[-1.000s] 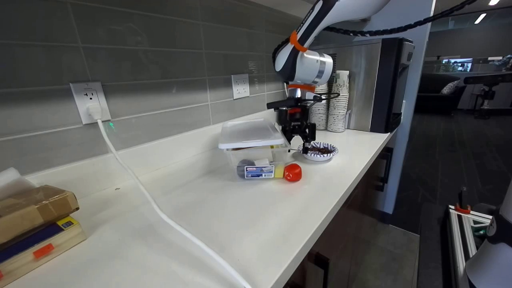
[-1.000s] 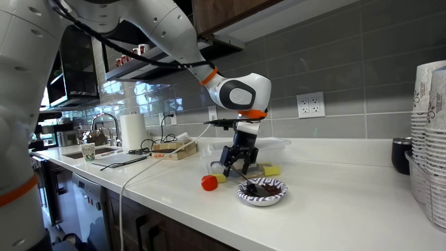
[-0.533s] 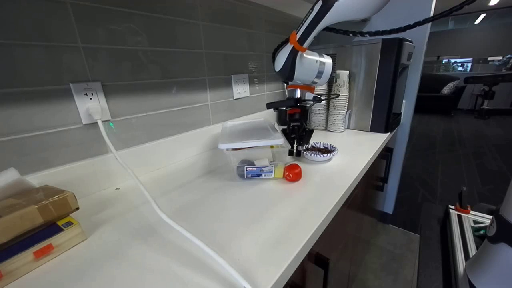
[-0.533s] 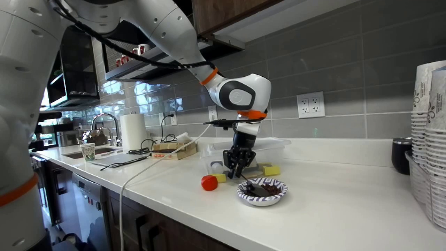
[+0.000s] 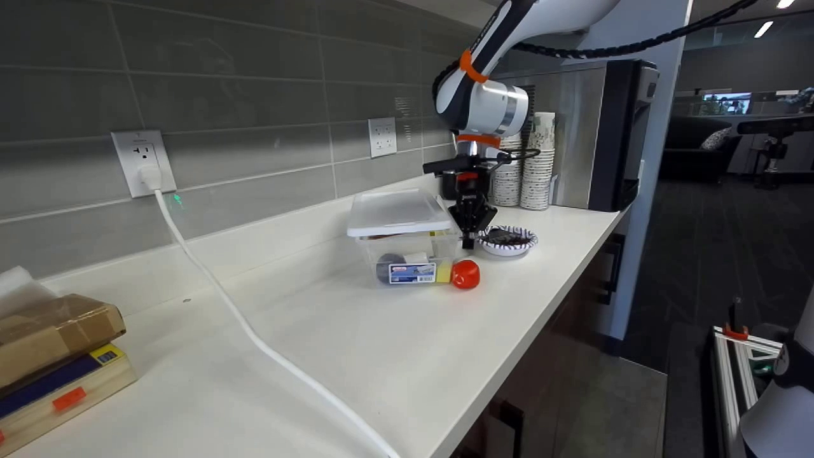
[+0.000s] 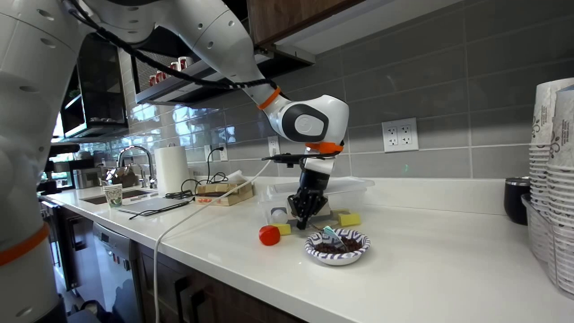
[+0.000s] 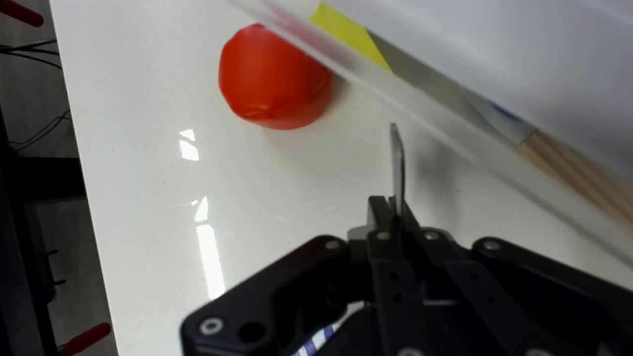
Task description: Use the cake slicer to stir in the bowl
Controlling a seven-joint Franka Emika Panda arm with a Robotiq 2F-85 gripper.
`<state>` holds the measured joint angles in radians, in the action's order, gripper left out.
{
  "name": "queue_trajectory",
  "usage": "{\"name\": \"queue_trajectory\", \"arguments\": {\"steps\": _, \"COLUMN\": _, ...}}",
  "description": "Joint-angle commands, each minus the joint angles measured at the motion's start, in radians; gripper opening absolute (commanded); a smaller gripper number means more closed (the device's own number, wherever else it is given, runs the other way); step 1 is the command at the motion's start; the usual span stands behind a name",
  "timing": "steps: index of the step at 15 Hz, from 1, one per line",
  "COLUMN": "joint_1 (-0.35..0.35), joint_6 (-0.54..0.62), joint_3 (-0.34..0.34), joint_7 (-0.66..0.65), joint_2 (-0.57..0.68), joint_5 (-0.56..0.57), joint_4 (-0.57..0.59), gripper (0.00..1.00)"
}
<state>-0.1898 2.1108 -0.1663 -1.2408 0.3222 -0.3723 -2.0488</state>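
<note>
My gripper is shut on the cake slicer's handle, which pokes out as a thin metal strip past the fingertips. From an exterior view the gripper sits low over the counter, just beside the bowl. The slicer's blade leans in the bowl with a pale bluish sheen, and looks dark from the opposite end. The shallow patterned bowl holds dark brown bits. Only a sliver of the bowl's rim shows in the wrist view, where the blade is hidden.
Close behind the gripper stands a translucent lidded box. A red ball and yellow blocks lie by it. Stacked paper cups rise beyond the bowl. A white cable crosses the counter, whose front edge is near the bowl.
The gripper's fingers have come together from wide apart onto the slicer's handle. The blade has turned in the bowl, from dark and flat to tilted and shiny. The arm has hardly moved.
</note>
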Motion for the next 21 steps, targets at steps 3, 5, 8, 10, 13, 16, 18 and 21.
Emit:
{"name": "queue_trajectory", "arguments": {"steps": 3, "joint_1": 0.005, "joint_6": -0.023, "joint_3": -0.003, "joint_7": 0.036, "joint_2": -0.020, "joint_5": -0.020, "joint_4": 0.005, "gripper": 0.01}}
{"name": "queue_trajectory", "arguments": {"steps": 5, "joint_1": 0.003, "joint_6": -0.026, "joint_3": -0.003, "joint_7": 0.051, "joint_2": -0.037, "joint_5": -0.022, "joint_4": 0.001, "gripper": 0.01}}
{"name": "queue_trajectory", "arguments": {"steps": 8, "joint_1": -0.001, "joint_6": -0.036, "joint_3": -0.003, "joint_7": 0.091, "joint_2": -0.075, "joint_5": -0.029, "joint_4": -0.004, "gripper": 0.01}}
{"name": "queue_trajectory", "arguments": {"steps": 10, "joint_1": -0.004, "joint_6": -0.043, "joint_3": -0.005, "joint_7": 0.119, "joint_2": -0.105, "joint_5": -0.036, "joint_4": -0.007, "gripper": 0.01}}
{"name": "queue_trajectory", "arguments": {"steps": 13, "joint_1": -0.015, "joint_6": -0.069, "joint_3": -0.010, "joint_7": 0.162, "joint_2": -0.138, "joint_5": -0.059, "joint_4": -0.008, "gripper": 0.01}}
{"name": "queue_trajectory", "arguments": {"steps": 16, "joint_1": -0.031, "joint_6": -0.117, "joint_3": -0.016, "joint_7": 0.215, "joint_2": -0.155, "joint_5": -0.124, "joint_4": -0.013, "gripper": 0.01}}
{"name": "queue_trajectory", "arguments": {"steps": 18, "joint_1": -0.045, "joint_6": -0.157, "joint_3": -0.027, "joint_7": 0.246, "joint_2": -0.158, "joint_5": -0.164, "joint_4": -0.013, "gripper": 0.01}}
{"name": "queue_trajectory", "arguments": {"steps": 21, "joint_1": -0.067, "joint_6": -0.203, "joint_3": -0.049, "joint_7": 0.281, "joint_2": -0.168, "joint_5": -0.214, "joint_4": -0.019, "gripper": 0.01}}
